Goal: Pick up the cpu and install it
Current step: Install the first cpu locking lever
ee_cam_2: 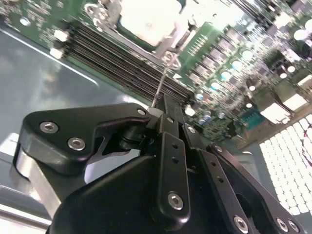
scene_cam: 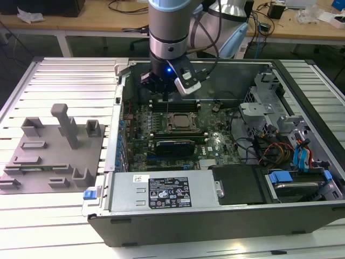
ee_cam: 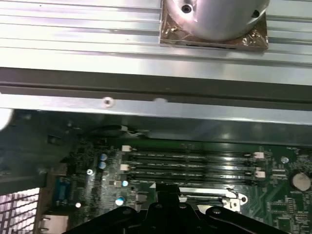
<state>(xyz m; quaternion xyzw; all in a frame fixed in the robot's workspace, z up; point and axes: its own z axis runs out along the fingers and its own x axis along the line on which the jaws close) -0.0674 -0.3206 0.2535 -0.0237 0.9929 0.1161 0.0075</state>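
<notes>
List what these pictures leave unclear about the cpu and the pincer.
- Second wrist view: the cpu is washed out by glare and cut off by the picture's edge, so its seating cannot be judged.
- First wrist view: the pincer covers the board past the memory slots.
- Exterior view: the cpu is too small to tell whether it is latched.

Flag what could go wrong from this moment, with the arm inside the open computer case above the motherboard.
1. The gripper hangs low over the memory slots beside the cpu in its socket; a small sideways drift could hit them.
2. A thin metal lever reaches the gripper's tip; if it slips, it may spring back against the socket frame.
3. The case wall stands close to the arm, leaving little room to swing.
</notes>
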